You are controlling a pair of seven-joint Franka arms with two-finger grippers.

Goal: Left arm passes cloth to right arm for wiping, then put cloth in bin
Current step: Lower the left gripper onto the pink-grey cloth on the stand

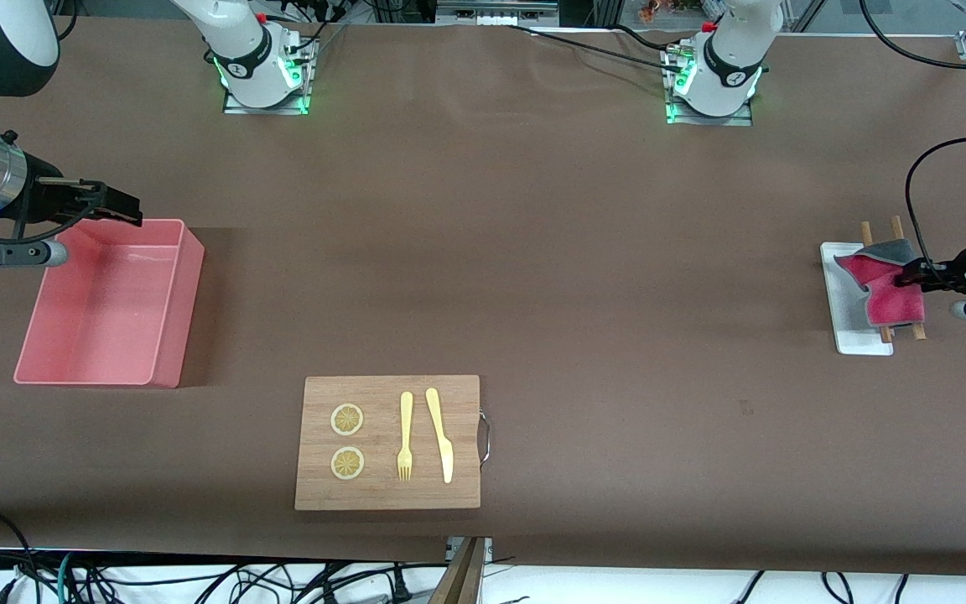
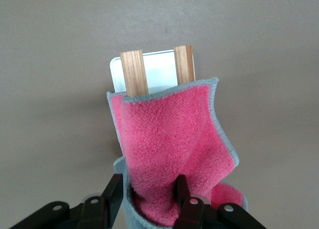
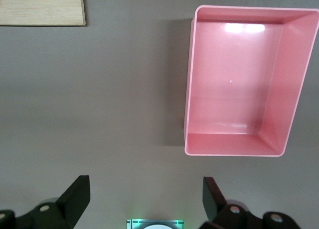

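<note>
The cloth point(image 1: 881, 285) lay crimson face up across two wooden slats point(image 2: 133, 72) on a white tray point(image 1: 848, 323) at the left arm's end, long axis running toward the front camera. The left gripper point(image 2: 147, 191) was closing on its edge. The right gripper point(image 3: 144, 199) hung wide apart over the brown table point(image 1: 533, 252) beside the bin point(image 1: 110, 306).

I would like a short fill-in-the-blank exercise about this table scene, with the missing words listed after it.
1. The left claw is closing on the ____ over the white tray.
2. The right claw hangs open beside the pink ____.
3. On the cutting board, the fork lies between the lemon slices and the ____.

Missing words: cloth; bin; knife.
</note>
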